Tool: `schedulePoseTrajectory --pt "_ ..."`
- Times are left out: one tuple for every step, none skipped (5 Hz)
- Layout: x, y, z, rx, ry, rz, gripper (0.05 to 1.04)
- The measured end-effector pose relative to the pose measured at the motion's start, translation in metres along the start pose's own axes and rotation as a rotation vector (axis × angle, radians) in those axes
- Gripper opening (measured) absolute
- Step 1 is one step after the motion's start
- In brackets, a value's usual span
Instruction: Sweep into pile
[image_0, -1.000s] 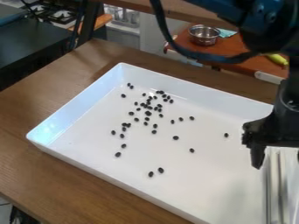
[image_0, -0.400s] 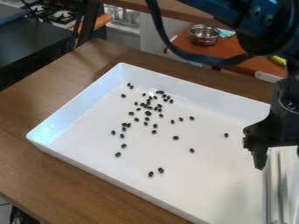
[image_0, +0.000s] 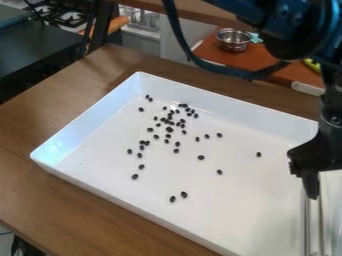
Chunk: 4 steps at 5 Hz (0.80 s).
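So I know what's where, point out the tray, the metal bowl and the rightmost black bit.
Tray (image_0: 220, 105): camera view, far wall.
Bowl (image_0: 234, 45): camera view, outer side.
Rightmost bit (image_0: 258, 154): camera view, its middle.

My black pincer (image_0: 315, 167) hangs at right over a white tray (image_0: 87, 186) on a brown wooden surface (image_0: 73, 210), above slim metallic rods (image_0: 308, 225). Dark beans (image_0: 169, 130) lie scattered inside the tray, thickest toward its far side. Behind, a metal bowl (image_0: 233, 41) sits on a reddish-brown surface (image_0: 267, 67) beside a teal cloth (image_0: 256, 38).
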<state>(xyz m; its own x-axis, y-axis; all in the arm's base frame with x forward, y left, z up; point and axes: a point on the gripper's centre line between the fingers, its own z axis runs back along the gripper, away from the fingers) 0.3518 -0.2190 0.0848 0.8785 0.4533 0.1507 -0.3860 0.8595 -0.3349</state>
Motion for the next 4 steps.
schedulePoseTrajectory --pt "0.007 0.002 0.000 -0.015 0.001 -0.005 0.943" --pt "0.009 0.012 -0.010 0.029 -0.011 -0.012 0.926" --pt "0.009 0.015 -0.012 0.043 -0.022 -0.023 0.918" --pt "0.009 0.018 -0.016 0.060 -0.021 -0.016 0.849"
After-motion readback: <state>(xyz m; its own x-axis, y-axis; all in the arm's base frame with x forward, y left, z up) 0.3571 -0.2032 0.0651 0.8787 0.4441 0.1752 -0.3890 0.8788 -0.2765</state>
